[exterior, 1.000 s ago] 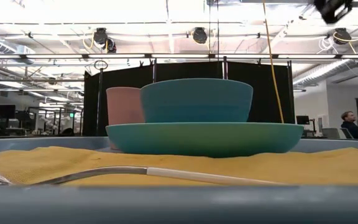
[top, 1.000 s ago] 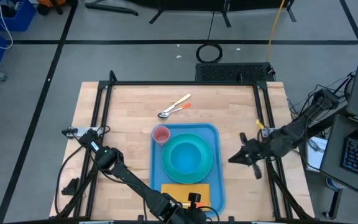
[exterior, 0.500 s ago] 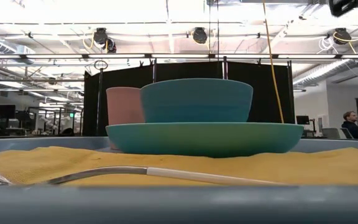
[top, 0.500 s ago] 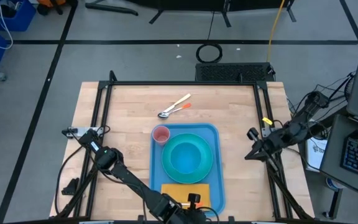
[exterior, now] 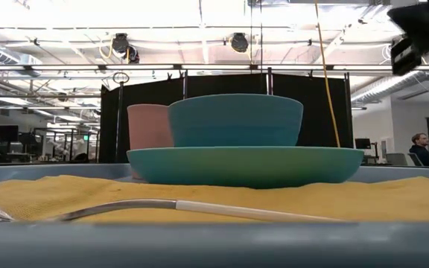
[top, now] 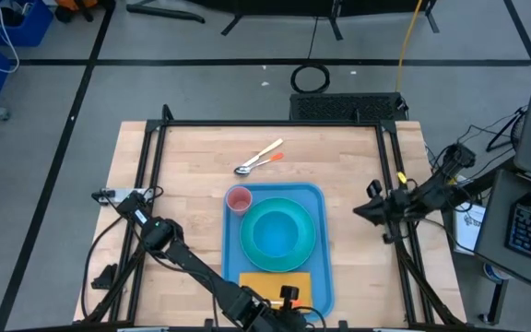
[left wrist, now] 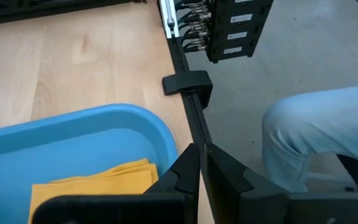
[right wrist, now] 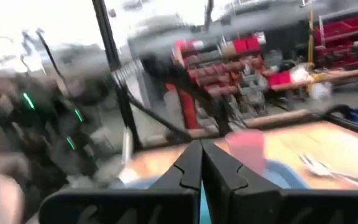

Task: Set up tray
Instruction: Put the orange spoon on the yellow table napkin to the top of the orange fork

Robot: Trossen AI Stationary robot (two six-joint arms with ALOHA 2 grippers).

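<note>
Nearly set: large flat blue plastic tray (top: 320,242) loaded.
Both grippers, left (left wrist: 202,163) and right (right wrist: 201,163), closed empty; two spoons (top: 258,158) remain on wood, upper centre.

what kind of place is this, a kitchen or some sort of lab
Most likely a robotics lab or workshop, not a kitchen. The wooden table sits in a black metal frame on a taped concrete floor, red parts bins line shelves behind, and bare ceiling pipes and lights hang overhead.
</note>
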